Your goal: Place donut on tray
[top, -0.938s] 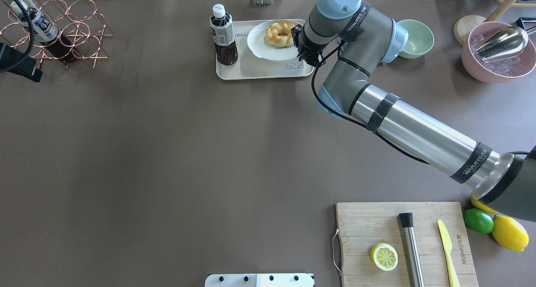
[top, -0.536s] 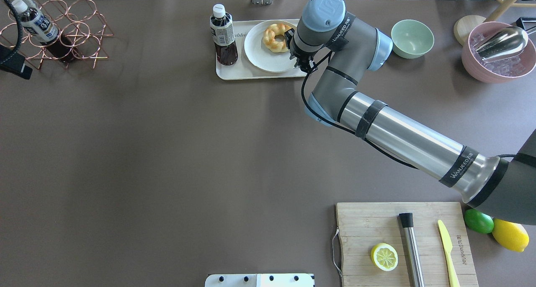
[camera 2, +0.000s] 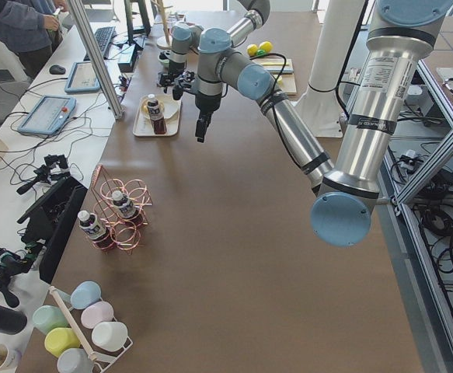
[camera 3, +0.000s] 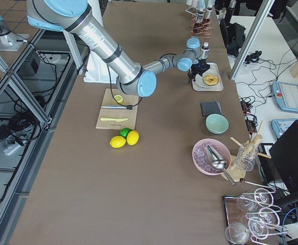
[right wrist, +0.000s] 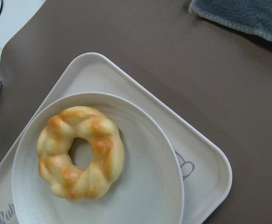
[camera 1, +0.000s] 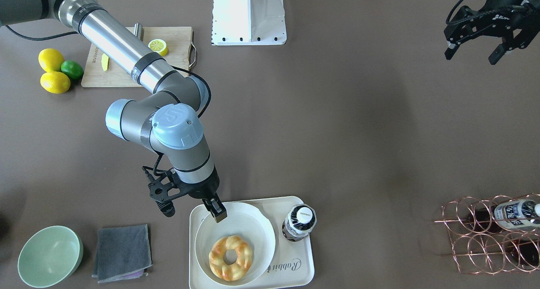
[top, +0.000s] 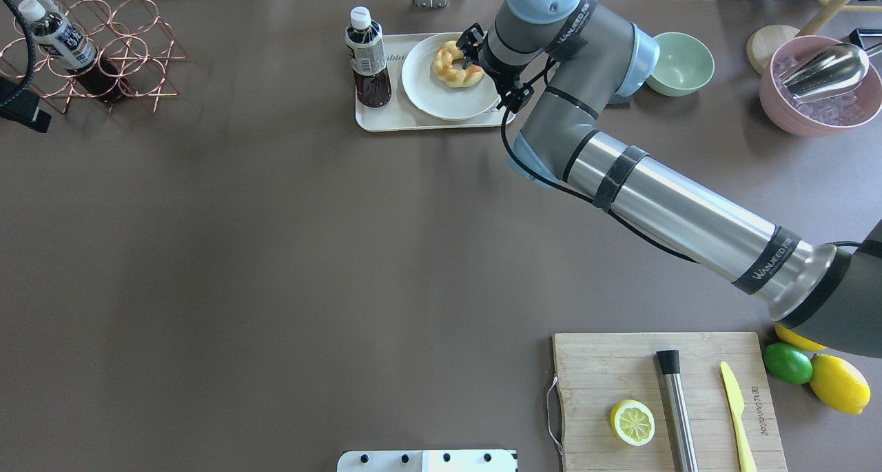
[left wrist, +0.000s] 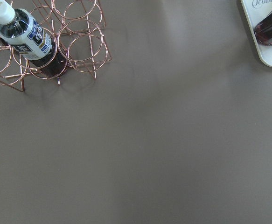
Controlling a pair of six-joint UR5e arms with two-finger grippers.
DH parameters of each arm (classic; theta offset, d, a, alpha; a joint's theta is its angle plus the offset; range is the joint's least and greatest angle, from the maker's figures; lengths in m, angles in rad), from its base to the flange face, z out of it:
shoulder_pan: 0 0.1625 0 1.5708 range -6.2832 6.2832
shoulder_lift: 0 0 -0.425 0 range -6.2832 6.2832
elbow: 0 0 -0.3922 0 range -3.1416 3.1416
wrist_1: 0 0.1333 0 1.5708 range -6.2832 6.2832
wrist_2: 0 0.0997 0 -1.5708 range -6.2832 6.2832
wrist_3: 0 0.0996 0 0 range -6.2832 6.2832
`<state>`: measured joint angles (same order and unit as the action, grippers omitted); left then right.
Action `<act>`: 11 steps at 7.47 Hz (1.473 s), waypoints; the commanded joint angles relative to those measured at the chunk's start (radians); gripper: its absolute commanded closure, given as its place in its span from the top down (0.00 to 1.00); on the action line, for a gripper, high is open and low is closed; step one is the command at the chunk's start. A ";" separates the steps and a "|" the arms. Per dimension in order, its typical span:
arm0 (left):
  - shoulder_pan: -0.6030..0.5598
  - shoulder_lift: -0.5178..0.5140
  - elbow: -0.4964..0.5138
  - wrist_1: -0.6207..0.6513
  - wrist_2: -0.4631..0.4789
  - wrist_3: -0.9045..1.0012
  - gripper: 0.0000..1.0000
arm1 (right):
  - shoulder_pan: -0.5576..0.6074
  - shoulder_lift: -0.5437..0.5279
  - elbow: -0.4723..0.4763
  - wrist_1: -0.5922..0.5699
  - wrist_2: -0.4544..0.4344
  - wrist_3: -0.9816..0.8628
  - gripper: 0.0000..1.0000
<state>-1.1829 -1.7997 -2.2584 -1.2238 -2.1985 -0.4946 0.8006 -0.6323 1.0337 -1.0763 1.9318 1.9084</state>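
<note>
The donut [camera 1: 217, 257] lies on a white plate [camera 1: 244, 228] that stands on the cream tray [camera 1: 295, 268]. It also shows in the overhead view [top: 448, 76] and the right wrist view [right wrist: 101, 144]. My right gripper [camera 1: 215, 211] hangs above the plate's rim, clear of the donut, and looks open and empty; in the overhead view [top: 472, 45] it partly covers the donut. My left gripper [camera 1: 471, 57] is open and empty, far off near the wire rack. The tray's bear drawing [right wrist: 184, 165] is half under the plate.
A dark drink bottle [camera 1: 300, 221] stands on the tray beside the plate. A grey cloth [camera 1: 122, 251] and a green bowl [camera 1: 49, 255] lie beyond the tray's end. A copper wire rack [top: 103, 52] holds bottles. The cutting board [top: 668, 399] sits near my base.
My right gripper has opened over the plate. The plate has shifted a little on the tray and now covers most of the bear drawing.
</note>
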 commanded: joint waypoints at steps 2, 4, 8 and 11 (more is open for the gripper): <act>-0.004 0.029 -0.004 -0.002 -0.003 0.002 0.97 | 0.118 -0.159 0.237 -0.161 0.183 -0.433 1.00; -0.006 0.037 0.005 0.000 -0.006 0.031 0.97 | 0.193 -0.293 0.384 -0.195 0.268 -0.596 1.00; -0.073 0.083 0.030 0.001 -0.053 0.139 0.97 | 0.388 -0.620 0.652 -0.202 0.407 -0.930 1.00; -0.121 0.082 0.026 0.073 -0.070 0.207 0.97 | 0.540 -0.840 0.742 -0.203 0.458 -1.252 1.00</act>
<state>-1.2736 -1.7184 -2.2303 -1.2013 -2.2532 -0.3491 1.2480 -1.3527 1.7292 -1.2786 2.3514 0.8377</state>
